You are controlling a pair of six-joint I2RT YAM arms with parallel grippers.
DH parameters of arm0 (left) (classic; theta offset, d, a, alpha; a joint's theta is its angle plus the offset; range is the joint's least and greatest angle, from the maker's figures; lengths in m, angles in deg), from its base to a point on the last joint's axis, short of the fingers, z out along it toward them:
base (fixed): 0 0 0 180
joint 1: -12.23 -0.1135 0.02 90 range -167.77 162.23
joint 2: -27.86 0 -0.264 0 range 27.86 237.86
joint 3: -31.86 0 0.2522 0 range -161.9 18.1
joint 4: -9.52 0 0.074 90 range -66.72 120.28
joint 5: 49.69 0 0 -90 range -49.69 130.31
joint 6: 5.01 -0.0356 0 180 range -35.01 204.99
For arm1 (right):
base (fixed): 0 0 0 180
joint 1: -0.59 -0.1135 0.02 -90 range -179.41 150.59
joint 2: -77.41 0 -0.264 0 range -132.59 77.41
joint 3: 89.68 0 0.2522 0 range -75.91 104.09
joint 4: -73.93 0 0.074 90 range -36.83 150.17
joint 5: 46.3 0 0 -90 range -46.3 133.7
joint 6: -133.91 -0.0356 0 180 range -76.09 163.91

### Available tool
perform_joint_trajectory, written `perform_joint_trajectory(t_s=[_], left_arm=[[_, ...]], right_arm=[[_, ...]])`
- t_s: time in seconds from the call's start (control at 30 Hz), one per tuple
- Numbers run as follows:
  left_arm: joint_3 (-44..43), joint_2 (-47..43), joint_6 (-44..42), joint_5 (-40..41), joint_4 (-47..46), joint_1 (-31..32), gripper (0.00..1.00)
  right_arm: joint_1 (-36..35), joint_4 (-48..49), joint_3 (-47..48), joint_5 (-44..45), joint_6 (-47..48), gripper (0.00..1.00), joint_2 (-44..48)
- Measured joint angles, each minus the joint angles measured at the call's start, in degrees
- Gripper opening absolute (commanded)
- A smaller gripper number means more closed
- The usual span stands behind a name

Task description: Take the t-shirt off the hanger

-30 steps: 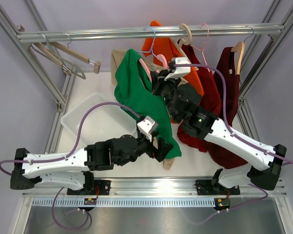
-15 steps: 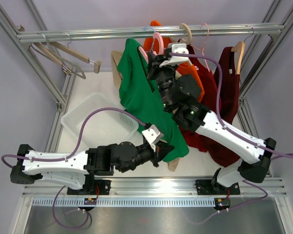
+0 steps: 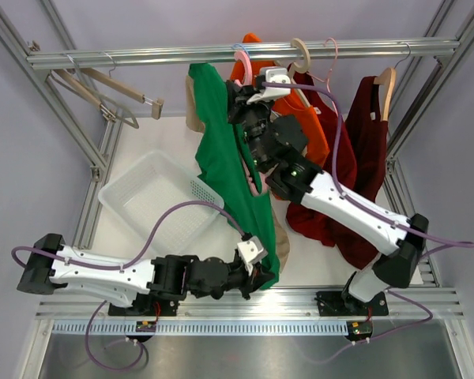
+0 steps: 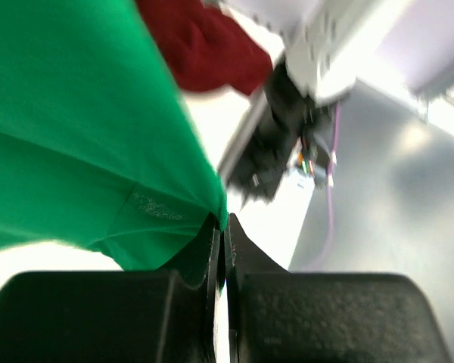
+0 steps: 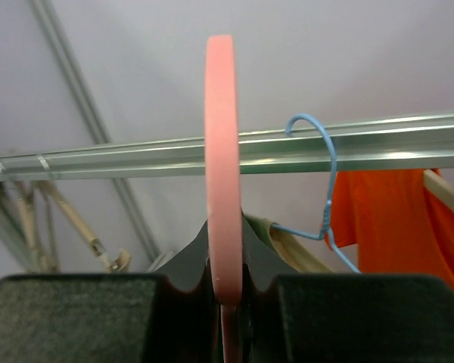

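The green t-shirt (image 3: 225, 158) hangs stretched out long from a pink hanger (image 3: 242, 61) just below the rail. My right gripper (image 3: 246, 93) is shut on the pink hanger (image 5: 223, 174), whose hook stands edge-on between the right gripper (image 5: 225, 283) fingers. Down by the table's near edge, my left gripper (image 3: 262, 273) is shut on the shirt's bottom hem. The left wrist view shows the green t-shirt (image 4: 76, 136) pinched at its corner in the left gripper (image 4: 224, 227). The shirt covers most of the hanger.
The metal rail (image 3: 142, 55) carries an orange shirt (image 3: 304, 118), dark red garments (image 3: 363, 158), a beige garment (image 3: 193, 103) and a blue wire hanger (image 5: 321, 189). Bare wooden hangers (image 3: 103, 87) hang at the left. A white basket (image 3: 154, 197) lies on the table's left.
My left gripper closed on the green hem and pulled it toward the near edge. The right arm lifted the pink hanger up to the rail, drawing the shirt out long.
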Motion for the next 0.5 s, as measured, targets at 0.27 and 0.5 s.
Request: perform_joint_trajectory(t_s=[0.27,0.5], left_arm=[[5.62,4.09,3.32,-3.04,0.52,1.20,0.00],[-7.89,18.51,1.22,-2.10,-1.66,5.57,0.00]], right_arm=[[0.00,-9.90,-9.31,-2.73,-11.58,0.00,19.61],[0.17,-10.80,-13.14,-0.39,-16.90,0.00,25.09]])
